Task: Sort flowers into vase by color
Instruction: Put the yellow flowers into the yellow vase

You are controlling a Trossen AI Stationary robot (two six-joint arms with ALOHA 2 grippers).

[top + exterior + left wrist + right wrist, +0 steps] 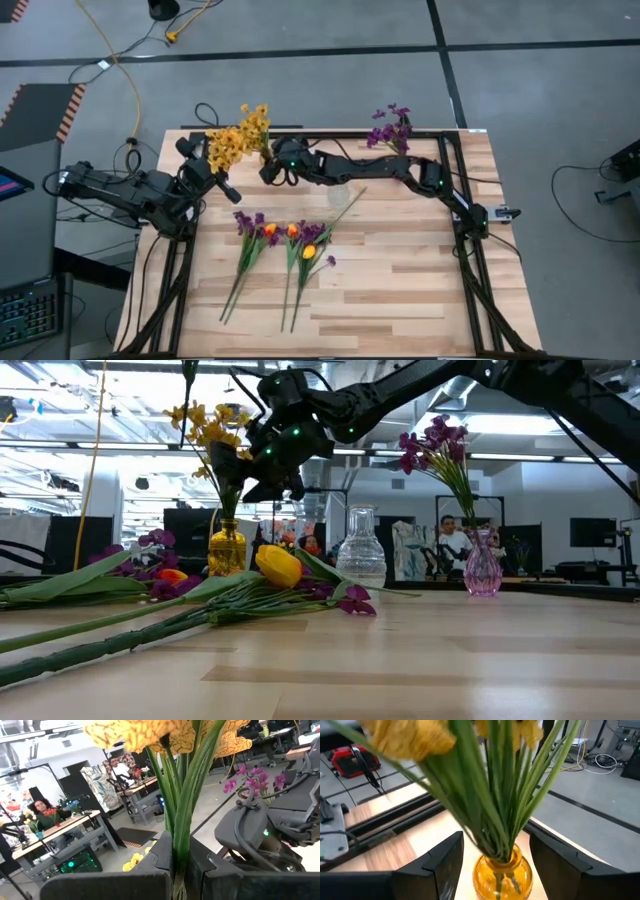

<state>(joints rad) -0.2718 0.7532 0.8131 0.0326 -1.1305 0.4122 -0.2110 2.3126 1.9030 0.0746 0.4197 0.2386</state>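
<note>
A yellow vase (503, 871) stands at the table's far left with green stems in its mouth. The yellow flowers (238, 142) rise above it. My left gripper (226, 187) is just near-left of them, shut on green stems (179, 835). My right gripper (495, 851) reaches in from the right and is open, one finger on either side of the stems above the vase without touching them. More flowers (285, 250), purple blooms and orange-yellow tulip buds, lie flat on the table's middle. A pink vase (482, 568) at the far right holds purple flowers (392, 128). My left gripper pinches a bundle of green stems (178, 862) of the yellow flowers between its two shut fingers, well below the blooms. The fingers come in level, across the stems, which stand upright above them. The fingers hide what is below the hold.
An empty clear glass vase (361, 552) stands between the yellow and pink vases. The right arm (400, 172) stretches across the far half of the table. A black frame (470, 260) runs along the table's sides. The near half of the wooden top lies beyond the loose stems.
</note>
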